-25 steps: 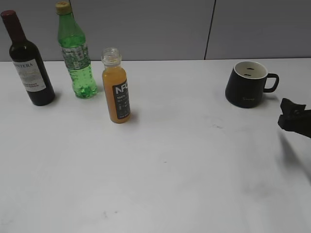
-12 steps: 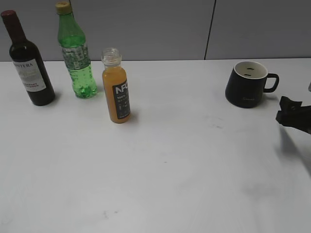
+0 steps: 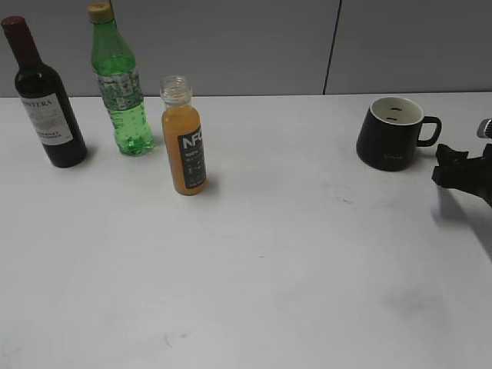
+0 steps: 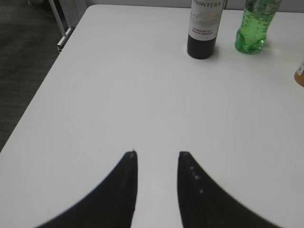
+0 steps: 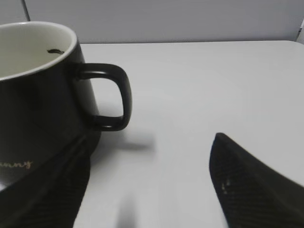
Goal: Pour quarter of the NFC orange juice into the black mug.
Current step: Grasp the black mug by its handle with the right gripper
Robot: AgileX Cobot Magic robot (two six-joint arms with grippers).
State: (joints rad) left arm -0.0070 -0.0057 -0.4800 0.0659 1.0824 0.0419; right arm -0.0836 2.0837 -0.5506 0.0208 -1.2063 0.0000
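The NFC orange juice (image 3: 184, 138) stands upright and uncapped at the table's left-centre; a sliver of it shows at the right edge of the left wrist view (image 4: 300, 72). The black mug (image 3: 390, 133) stands at the far right, handle pointing right. My right gripper (image 3: 453, 171) is open and empty, just right of the mug handle. In the right wrist view the mug (image 5: 38, 104) fills the left side, and the right gripper (image 5: 152, 140) is low over the table below the handle. My left gripper (image 4: 157, 153) is open and empty over bare table, out of the exterior view.
A dark wine bottle (image 3: 44, 100) and a green plastic bottle (image 3: 119, 84) stand at the back left, behind the juice. Both show in the left wrist view, the wine bottle (image 4: 204, 28) and the green bottle (image 4: 254, 26). The table's left edge (image 4: 47, 85) drops to dark floor.
My right gripper has moved a little farther back along the right edge, closer to the mug handle. The bottles and the mug have not moved.
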